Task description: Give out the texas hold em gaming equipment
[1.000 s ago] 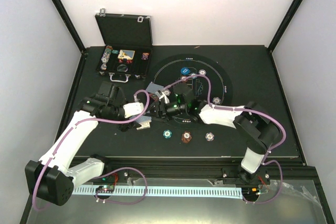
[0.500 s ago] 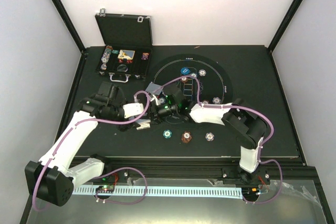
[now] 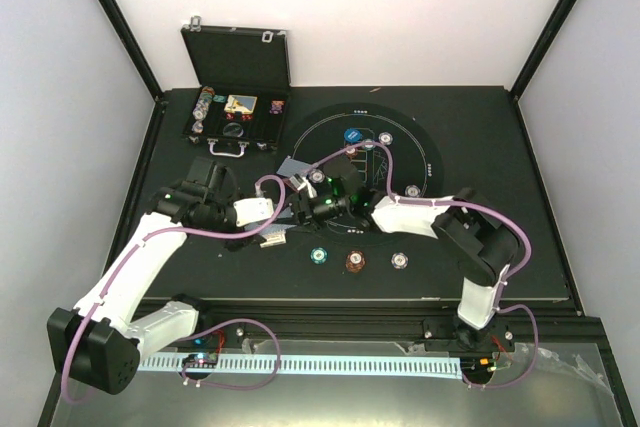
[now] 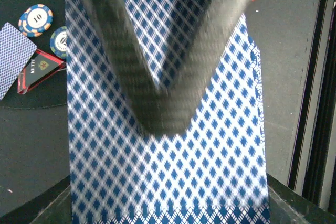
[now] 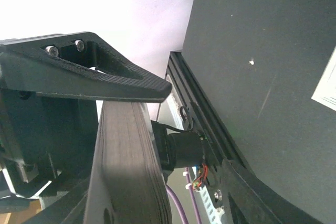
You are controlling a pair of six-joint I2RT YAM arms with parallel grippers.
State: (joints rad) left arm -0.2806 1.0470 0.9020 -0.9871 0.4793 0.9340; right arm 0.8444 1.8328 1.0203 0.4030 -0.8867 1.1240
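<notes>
Near row: teal chip (image 3: 319, 254), red-brown chip (image 3: 355, 261) and white chip (image 3: 400, 260) lie side by side on the bench (image 3: 500, 257), close to its near edge
Left end effector (image 4: 163, 115): closed on a stack of blue-backed cards (image 4: 168, 182), one finger on each side of the stack
Right end effector (image 3: 300, 199): just right of the left one; how wide it stands I cannot tell
Loose card (image 4: 13, 59): face down, just beside the red triangle marker (image 4: 39, 69)
Round mat (image 3: 425, 152): blue disc (image 3: 353, 134) on its far part
Black case (image 3: 235, 112): open, far left, chips inside
</notes>
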